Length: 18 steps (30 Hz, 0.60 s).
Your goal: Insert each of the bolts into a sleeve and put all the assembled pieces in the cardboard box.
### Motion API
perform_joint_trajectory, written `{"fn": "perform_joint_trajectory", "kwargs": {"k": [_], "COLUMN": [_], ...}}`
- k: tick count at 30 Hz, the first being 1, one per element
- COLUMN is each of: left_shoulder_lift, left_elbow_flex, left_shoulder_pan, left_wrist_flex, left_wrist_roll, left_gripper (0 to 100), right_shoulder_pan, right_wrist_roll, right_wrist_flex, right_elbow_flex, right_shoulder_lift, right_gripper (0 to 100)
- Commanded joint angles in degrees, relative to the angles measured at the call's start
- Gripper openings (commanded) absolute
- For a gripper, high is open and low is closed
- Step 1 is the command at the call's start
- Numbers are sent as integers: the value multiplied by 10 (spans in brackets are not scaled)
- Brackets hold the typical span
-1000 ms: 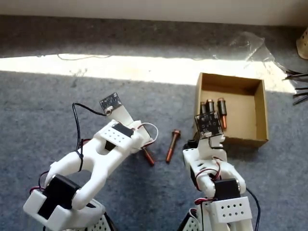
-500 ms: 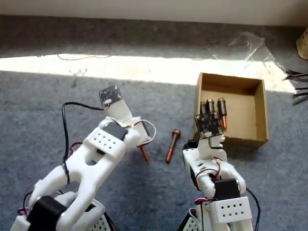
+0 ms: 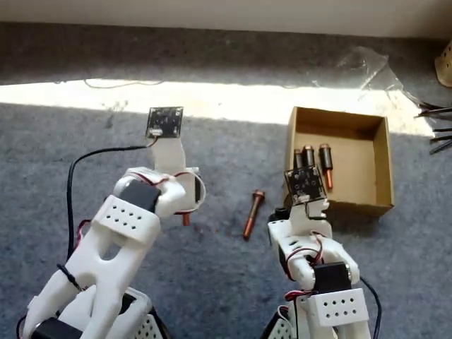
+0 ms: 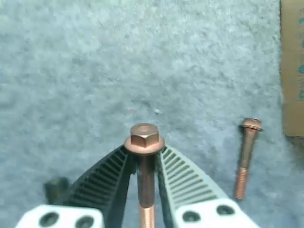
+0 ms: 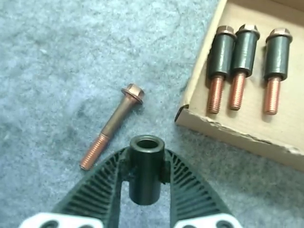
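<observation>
My left gripper [image 4: 145, 159] is shut on a copper bolt [image 4: 144, 161], its hex head sticking out past the fingertips; in the high view its threaded end [image 3: 186, 218] shows below the left arm. My right gripper [image 5: 146, 173] is shut on a black sleeve [image 5: 145, 171] with its bore facing out. A loose copper bolt [image 3: 253, 212] [image 5: 112, 125] [image 4: 247, 156] lies on the grey carpet between the two arms. The cardboard box [image 3: 381, 152] at the right holds three assembled bolt-and-sleeve pieces [image 5: 248, 61] [image 3: 311, 162] lying side by side.
Grey carpet covers the floor, with a bright sunlit strip [image 3: 176, 99] across the back. Clear plastic wrap [image 3: 364, 67] lies behind the box. Dark cables [image 3: 434, 127] and a tan object [image 3: 445, 63] sit at the far right edge.
The left arm has swung left and straightened, carrying its bolt away from the loose bolt and turning it nearly upright. The right arm has kept still.
</observation>
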Motion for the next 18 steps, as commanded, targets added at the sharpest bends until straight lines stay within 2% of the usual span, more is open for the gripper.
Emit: {"fn": "perform_joint_trajectory", "kwargs": {"k": [1, 3, 5, 11, 18], "left_shoulder_lift": [-23, -23, -23, -23, -38], "left_elbow_flex": [-69, -84, -90, -93, -90], "left_shoulder_pan": [-83, -95, -95, -55, -48], "left_wrist_flex": [4, 4, 4, -3, -62], "left_wrist_roll": [-255, -333, -364, -361, -358], "left_gripper": [24, 21, 21, 20, 4], "right_shoulder_pan": [3, 2, 2, 0, -72], "right_wrist_roll": [-2, -2, -2, -2, -2], "right_wrist_flex": [-17, -17, -18, -41, -41], "right_elbow_flex": [-5, -5, -5, 17, 26], "right_shoulder_lift": [-7, -7, -7, -7, -7], "right_gripper": [3, 3, 3, 4, 4]}}
